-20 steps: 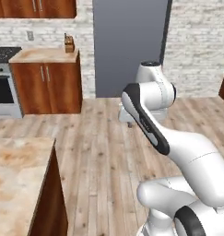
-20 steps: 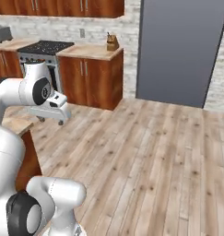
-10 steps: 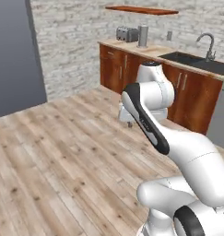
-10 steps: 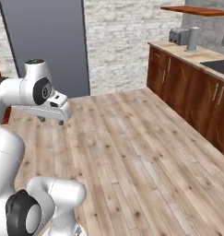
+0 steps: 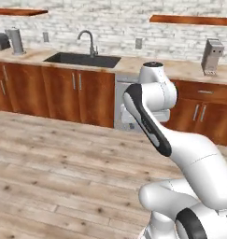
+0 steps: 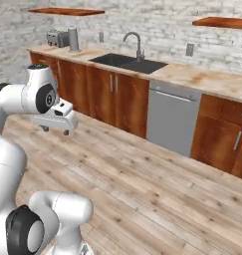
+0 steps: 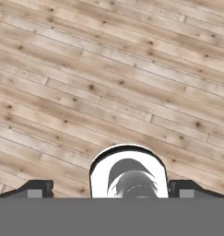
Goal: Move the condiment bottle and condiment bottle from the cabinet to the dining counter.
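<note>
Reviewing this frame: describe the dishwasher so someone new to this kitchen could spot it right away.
Start at the long stone-topped counter along the brick wall, with its dark sink and curved faucet. Just right of the sink, below the countertop, sits the dishwasher. It is the one flat grey panel in a run of reddish-brown wooden cabinet doors.

wood floor (image 6: 157,184), brick wall (image 6: 157,22), sink counter (image 6: 192,74).

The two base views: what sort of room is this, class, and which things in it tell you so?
Most likely a home kitchen: a sink with a curved faucet is set in a stone counter over wooden cabinets, and a dishwasher is built in beside them.
</note>
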Controlling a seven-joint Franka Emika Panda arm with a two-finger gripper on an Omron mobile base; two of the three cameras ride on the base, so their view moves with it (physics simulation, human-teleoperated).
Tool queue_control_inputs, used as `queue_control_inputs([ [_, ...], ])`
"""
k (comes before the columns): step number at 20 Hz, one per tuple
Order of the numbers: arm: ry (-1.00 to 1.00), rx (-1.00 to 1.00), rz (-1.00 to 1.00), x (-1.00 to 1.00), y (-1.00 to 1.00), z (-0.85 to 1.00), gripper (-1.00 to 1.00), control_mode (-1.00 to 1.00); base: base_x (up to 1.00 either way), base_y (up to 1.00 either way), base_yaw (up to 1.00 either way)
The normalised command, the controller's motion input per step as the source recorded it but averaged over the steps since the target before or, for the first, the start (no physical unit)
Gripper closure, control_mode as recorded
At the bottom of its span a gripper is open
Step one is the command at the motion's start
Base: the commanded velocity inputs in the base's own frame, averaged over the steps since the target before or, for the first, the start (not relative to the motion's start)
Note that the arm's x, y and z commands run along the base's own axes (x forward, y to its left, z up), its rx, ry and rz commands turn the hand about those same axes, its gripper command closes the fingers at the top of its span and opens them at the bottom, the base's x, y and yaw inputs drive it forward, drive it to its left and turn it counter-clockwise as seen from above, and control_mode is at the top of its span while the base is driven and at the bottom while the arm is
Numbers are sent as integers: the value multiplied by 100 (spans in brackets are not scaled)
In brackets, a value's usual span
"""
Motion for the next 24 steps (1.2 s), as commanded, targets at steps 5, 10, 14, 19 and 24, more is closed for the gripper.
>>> queue_control_inputs([
  [5, 0, 0, 0, 0, 0, 0, -100, 100, 1, -10, -83],
  [10, 0, 0, 0, 0, 0, 0, -100, 100, 59, 0, -28],
  [14, 0, 0, 0, 0, 0, 0, -100, 100, 99, -10, -16],
  [19, 0, 0, 0, 0, 0, 0, -100, 100, 100, -42, -10],
  [24, 0, 0, 0, 0, 0, 0, -100, 100, 100, -65, -5],
])
